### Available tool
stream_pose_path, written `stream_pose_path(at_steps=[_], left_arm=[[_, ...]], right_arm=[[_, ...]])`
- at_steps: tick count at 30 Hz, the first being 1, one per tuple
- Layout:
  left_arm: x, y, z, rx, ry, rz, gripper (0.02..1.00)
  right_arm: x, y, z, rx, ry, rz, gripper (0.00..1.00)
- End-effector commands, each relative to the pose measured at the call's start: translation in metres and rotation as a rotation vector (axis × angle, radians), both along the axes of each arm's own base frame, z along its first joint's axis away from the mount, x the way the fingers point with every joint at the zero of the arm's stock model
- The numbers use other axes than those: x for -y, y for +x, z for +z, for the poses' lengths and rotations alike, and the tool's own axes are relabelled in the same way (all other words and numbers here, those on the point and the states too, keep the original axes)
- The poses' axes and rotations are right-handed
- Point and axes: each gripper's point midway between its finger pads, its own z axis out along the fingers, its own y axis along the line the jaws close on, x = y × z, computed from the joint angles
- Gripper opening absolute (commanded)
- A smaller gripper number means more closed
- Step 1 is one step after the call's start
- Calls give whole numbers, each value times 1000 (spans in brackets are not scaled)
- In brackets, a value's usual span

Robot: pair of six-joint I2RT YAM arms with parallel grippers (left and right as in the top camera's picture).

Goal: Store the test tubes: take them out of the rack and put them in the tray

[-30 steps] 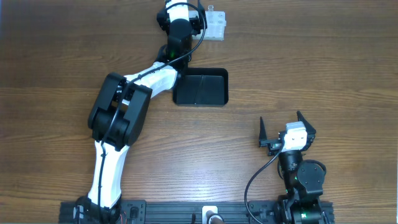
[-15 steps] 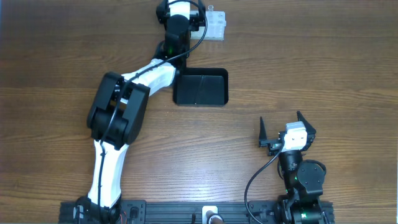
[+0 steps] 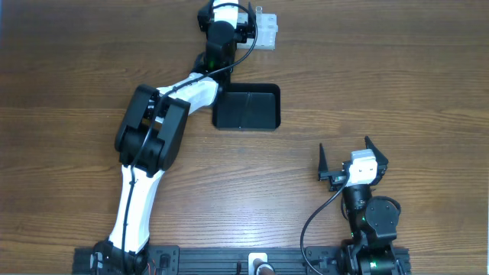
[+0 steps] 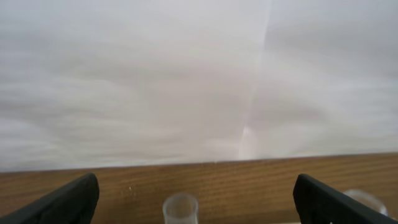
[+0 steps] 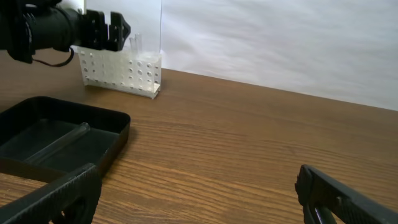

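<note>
A: Status, quick?
B: My left gripper (image 4: 196,178) hangs over the rack (image 3: 266,30) at top centre of the overhead view. Fingers spread wide, nothing held. One tube (image 4: 180,208) sits between them, and a second tube (image 4: 364,200) stands off to one side.
A: Tray?
B: The tray (image 3: 263,114) is mid-frame, just below the rack, with a laid tube (image 5: 62,142) in it.
A: Other arm?
B: My right gripper (image 3: 344,145) is open too, lower right, well apart.
A: Grab tips?
B: I'd centre on the middle tube, drop straight, close under its rim and lift vertically so the rack doesn't tip.
</note>
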Motion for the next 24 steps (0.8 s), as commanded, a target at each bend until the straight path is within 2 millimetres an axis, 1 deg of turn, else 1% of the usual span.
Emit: stream_pose_path(at_steps=[1,6,11,19,24], left_arm=[[-3,7,0,16,5,-11,972],[-3,6,-1,12,7,-11,899],[-7,8,-3,5,10,-5,757],[-10,8,-4,-2,13,-1,584],[-10,8,-5,-6,15,-2,500]], right_arm=[[-2,0,-3,-4,-5,10,993],[-2,0,-3,-4,-5,10,991],[-2,0,-3,-4,-5,10,991],[-2,0,-3,-4,-5,10,991],[-2,0,-3,-4,-5,10,993]])
